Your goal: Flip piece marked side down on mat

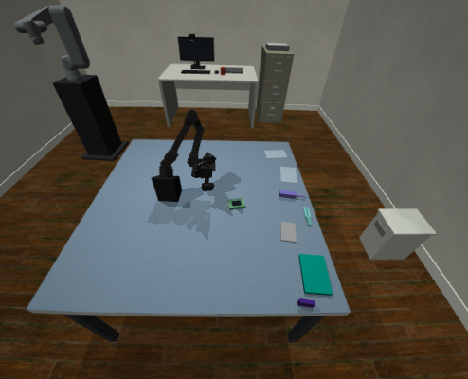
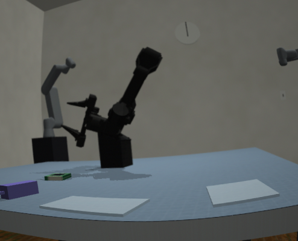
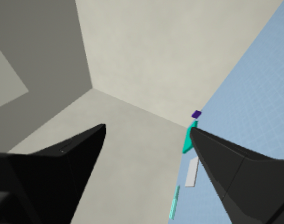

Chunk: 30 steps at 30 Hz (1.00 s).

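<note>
Piece (image 1: 237, 204) first: we see a small flat green-edged board with a dark centre lying flat on the mat (image 1: 138, 265), just beside the arm's shadow and to the side of the arm's base (image 1: 167, 189), well apart from it. In the top view its outline is close to square and sits slightly skewed to the mat's grid, so we cannot name a long axis with confidence; in the exterior view it (image 2: 58, 176) looks wider than deep, its dark face upward. Whether that dark face is the marked one we cannot tell. Our arm rises from the black base block, the upper link leaning back to a high elbow (image 2: 148, 58), then folds down and forward so the wrist hangs above the mat between base and piece. The gripper (image 2: 71, 115) points out sideways rather than down, its two tapered fingers (image 2: 76, 103) spread nearly to their full range with nothing between them; it is well above the piece and touches nothing. The wrist view confirms this: both dark fingers frame the room's walls and only a strip of mat, and the piece is out of that view. Along the mat's right-hand side in the top view lie pale sheets (image 1: 289, 174), a purple tool (image 1: 290, 194), a teal bar (image 1: 308, 215), a grey plate (image 1: 288, 231), a teal pad (image 1: 315, 274) and a small purple block (image 1: 306, 302), all well apart from the piece. The piece's small surface detail is too blurred to read.
</note>
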Tool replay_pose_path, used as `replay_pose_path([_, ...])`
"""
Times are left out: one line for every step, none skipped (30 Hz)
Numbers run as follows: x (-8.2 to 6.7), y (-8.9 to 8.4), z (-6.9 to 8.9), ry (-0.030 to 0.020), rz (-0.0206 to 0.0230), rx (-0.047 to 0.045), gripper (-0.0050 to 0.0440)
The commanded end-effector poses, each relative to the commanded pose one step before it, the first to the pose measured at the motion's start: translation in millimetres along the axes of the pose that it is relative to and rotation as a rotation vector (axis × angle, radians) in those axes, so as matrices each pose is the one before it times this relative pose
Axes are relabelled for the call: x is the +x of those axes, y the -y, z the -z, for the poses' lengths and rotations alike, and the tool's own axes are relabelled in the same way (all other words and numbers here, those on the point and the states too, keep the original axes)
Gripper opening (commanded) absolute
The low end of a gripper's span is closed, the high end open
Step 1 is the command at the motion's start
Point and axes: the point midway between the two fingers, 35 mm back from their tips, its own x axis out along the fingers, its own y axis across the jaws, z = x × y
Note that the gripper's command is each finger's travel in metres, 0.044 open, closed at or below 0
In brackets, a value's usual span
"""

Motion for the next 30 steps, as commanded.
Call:
replay_pose_path([0.00, 0.00, 0.00, 0.00000, 0.00000, 0.00000, 0.0400])
replay_pose_path([0.00, 0.00, 0.00, 0.00000, 0.00000, 0.00000, 0.0400])
replay_pose_path([0.00, 0.00, 0.00, 0.00000, 0.00000, 0.00000, 0.0400])
replay_pose_path([0.00, 0.00, 0.00, 0.00000, 0.00000, 0.00000, 0.0400])
replay_pose_path([0.00, 0.00, 0.00, 0.00000, 0.00000, 0.00000, 0.0400])
replay_pose_path([0.00, 0.00, 0.00, 0.00000, 0.00000, 0.00000, 0.0400])
replay_pose_path([0.00, 0.00, 0.00, 0.00000, 0.00000, 0.00000, 0.0400])
replay_pose_path([0.00, 0.00, 0.00, 0.00000, 0.00000, 0.00000, 0.0400])
replay_pose_path([0.00, 0.00, 0.00, 0.00000, 0.00000, 0.00000, 0.0400])
replay_pose_path([0.00, 0.00, 0.00, 0.00000, 0.00000, 0.00000, 0.0400])
replay_pose_path([0.00, 0.00, 0.00, 0.00000, 0.00000, 0.00000, 0.0400])
replay_pose_path([0.00, 0.00, 0.00, 0.00000, 0.00000, 0.00000, 0.0400])
replay_pose_path([0.00, 0.00, 0.00, 0.00000, 0.00000, 0.00000, 0.0400])
replay_pose_path([0.00, 0.00, 0.00, 0.00000, 0.00000, 0.00000, 0.0400])
replay_pose_path([0.00, 0.00, 0.00, 0.00000, 0.00000, 0.00000, 0.0400])
replay_pose_path([0.00, 0.00, 0.00, 0.00000, 0.00000, 0.00000, 0.0400])
replay_pose_path([0.00, 0.00, 0.00, 0.00000, 0.00000, 0.00000, 0.0400])
replay_pose_path([3.01, 4.96, 6.95, -0.01210, 0.02136, -0.06038, 0.0440])
replay_pose_path([3.17, 4.50, 7.04, -0.01276, 0.02137, -0.06007, 0.0440])
replay_pose_path([3.30, 4.04, 7.09, -0.01345, 0.02133, -0.05974, 0.0440])
replay_pose_path([3.43, 3.58, 7.10, -0.01418, 0.02125, -0.05939, 0.0440])
replay_pose_path([3.56, 3.13, 7.09, -0.01491, 0.02112, -0.05899, 0.0440])
replay_pose_path([3.66, 2.68, 7.04, -0.01567, 0.02103, -0.05862, 0.0440])
replay_pose_path([3.75, 2.25, 6.96, -0.01647, 0.02080, -0.05818, 0.0440])
replay_pose_path([3.83, 1.82, 6.86, -0.01728, 0.02061, -0.05778, 0.0440])
replay_pose_path([3.91, 1.42, 6.72, -0.01810, 0.02032, -0.05731, 0.0440])
replay_pose_path([3.96, 1.02, 6.56, -0.01897, 0.01999, -0.05688, 0.0440])
replay_pose_path([4.00, 0.65, 6.37, -0.01983, 0.01963, -0.05641, 0.0440])
replay_pose_path([4.03, 0.29, 6.17, -0.02066, 0.01919, -0.05592, 0.0440])
replay_pose_path([4.05, -0.04, 5.93, -0.02155, 0.01874, -0.05540, 0.0440])
